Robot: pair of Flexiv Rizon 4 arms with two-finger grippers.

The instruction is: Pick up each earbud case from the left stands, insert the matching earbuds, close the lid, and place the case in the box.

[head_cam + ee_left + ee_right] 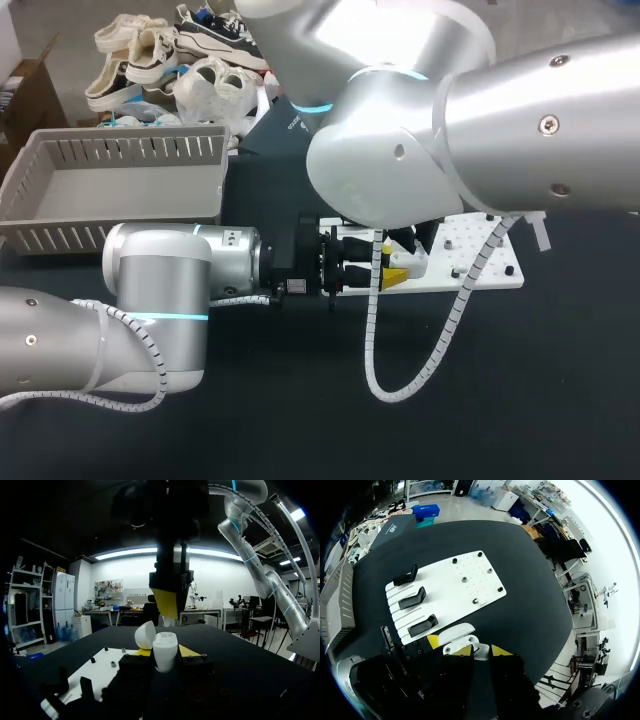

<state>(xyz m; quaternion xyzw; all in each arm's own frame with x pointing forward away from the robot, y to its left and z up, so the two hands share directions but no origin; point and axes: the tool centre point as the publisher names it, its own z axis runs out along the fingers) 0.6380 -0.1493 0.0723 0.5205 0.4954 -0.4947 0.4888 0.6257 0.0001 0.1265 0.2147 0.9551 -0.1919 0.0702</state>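
White earbud case (165,656), lid (145,634) flipped open, stands upright, clenched in the left jaws over the black desk (520,390). The right jaws hang directly above it, seemingly just clear of the rim; they are gripping a small white piece. From the case, the white stand board (447,585) lies at three o'clock and the grey box (60,235) at ten o'clock.
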